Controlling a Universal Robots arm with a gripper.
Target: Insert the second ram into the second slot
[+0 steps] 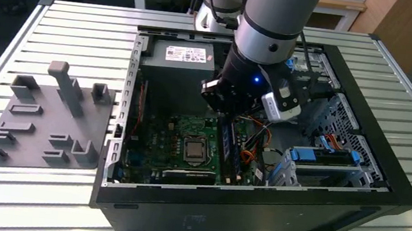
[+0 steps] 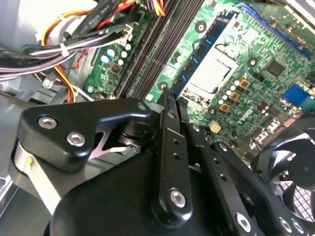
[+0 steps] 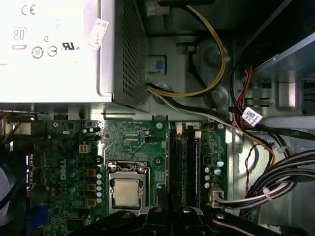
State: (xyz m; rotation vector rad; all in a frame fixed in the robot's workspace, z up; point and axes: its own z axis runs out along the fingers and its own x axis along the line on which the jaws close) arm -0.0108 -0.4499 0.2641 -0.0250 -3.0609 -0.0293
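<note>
The second ram (image 2: 204, 46), a long blue stick with dark chips, is held on edge above the bank of dark memory slots (image 2: 152, 54) beside the processor socket (image 2: 216, 69). In the exterior view it is a dark upright strip (image 1: 227, 150) running toward the case front. My gripper (image 2: 165, 96) hangs low over the motherboard with its fingers drawn together at the stick's near end, and that end is gripped between them. Seen from outside, the gripper (image 1: 226, 113) is right over the stick's rear end. In the first wrist view the fingers (image 3: 170, 211) sit over the slots (image 3: 184, 162).
The open black case (image 1: 384, 188) lies on a slatted metal table. The power supply (image 1: 185, 55) fills the rear, bundled cables (image 3: 266, 182) run beside the slots, and a fan (image 2: 295, 167) is close by. A blue-fronted drive cage (image 1: 326, 158) and a grey holder (image 1: 42, 120) flank the board.
</note>
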